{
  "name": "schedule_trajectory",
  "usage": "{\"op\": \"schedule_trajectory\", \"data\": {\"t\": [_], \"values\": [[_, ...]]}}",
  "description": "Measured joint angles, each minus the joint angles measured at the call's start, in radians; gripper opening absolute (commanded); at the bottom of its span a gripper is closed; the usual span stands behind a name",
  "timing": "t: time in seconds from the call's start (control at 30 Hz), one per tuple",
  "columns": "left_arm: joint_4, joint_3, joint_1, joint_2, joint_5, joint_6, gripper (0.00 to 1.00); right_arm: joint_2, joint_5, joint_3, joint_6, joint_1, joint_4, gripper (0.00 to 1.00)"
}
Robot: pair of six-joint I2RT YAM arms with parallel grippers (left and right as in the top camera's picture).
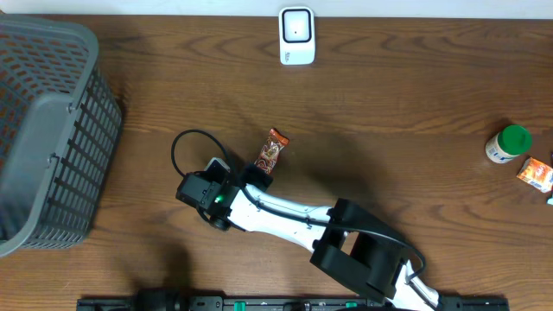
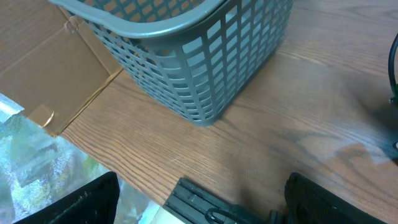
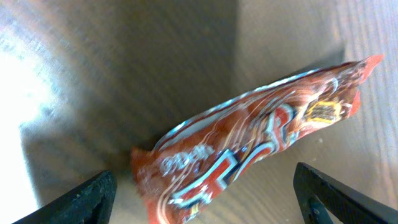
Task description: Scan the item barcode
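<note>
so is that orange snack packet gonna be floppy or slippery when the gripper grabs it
Probably floppy: the snack packet is a thin, crinkled wrapper, so it may sag when lifted. Its glossy film looks slippery. It seems light and lies flat on the table, so a push should slide it, not roll it.

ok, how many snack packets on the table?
2. One brown packet mid-table, just ahead of the right gripper; one orange packet at the far right edge, beside the green-capped bottle. The frame edge there may cut off more.
</note>
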Motion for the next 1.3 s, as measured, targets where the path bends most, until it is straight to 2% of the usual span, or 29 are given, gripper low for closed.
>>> {"op": "schedule_trajectory", "data": {"t": [0.07, 0.13, 0.23, 0.33, 0.37, 0.4, 0.57, 0.73, 0.87, 1.03, 1.17, 1.3], "values": [[0.0, 0.0, 0.0, 0.0, 0.0, 0.0, 0.86, 0.01, 0.014, 0.01, 0.0, -0.008, 0.002, 0.87], [0.0, 0.0, 0.0, 0.0, 0.0, 0.0, 0.86, 0.018, 0.029, 0.016, 0.0, -0.022, 0.002, 0.79], [0.0, 0.0, 0.0, 0.0, 0.0, 0.0, 0.86, 0.03, 0.045, 0.019, 0.0, -0.046, -0.005, 0.47], [0.0, 0.0, 0.0, 0.0, 0.0, 0.0, 0.86, 0.047, 0.065, 0.014, 0.011, -0.068, -0.034, 0.22], [0.0, 0.0, 0.0, 0.0, 0.0, 0.0, 0.86, 0.051, 0.079, 0.011, 0.011, -0.074, -0.042, 0.09], [0.0, 0.0, 0.0, 0.0, 0.0, 0.0, 0.86, 0.055, 0.091, 0.009, 0.011, -0.078, -0.05, 0.01], [0.0, 0.0, 0.0, 0.0, 0.0, 0.0, 0.86, 0.059, 0.118, 0.009, 0.032, -0.075, -0.089, 0.01], [0.0, 0.0, 0.0, 0.0, 0.0, 0.0, 0.86, 0.057, 0.032, 0.053, 0.049, -0.072, -0.253, 0.01], [0.0, 0.0, 0.0, 0.0, 0.0, 0.0, 0.86, 0.016, -0.163, 0.134, 0.035, -0.073, -0.305, 0.01], [0.0, 0.0, 0.0, 0.0, 0.0, 0.0, 0.86, -0.177, -0.412, 0.198, -0.018, -0.098, -0.249, 0.01], [0.0, 0.0, 0.0, 0.0, 0.0, 0.0, 0.86, -0.338, -0.624, 0.227, -0.039, -0.171, -0.257, 0.01], [0.0, 0.0, 0.0, 0.0, 0.0, 0.0, 0.86, -0.367, -0.908, 0.22, -0.105, -0.272, -0.253, 0.01]]}}
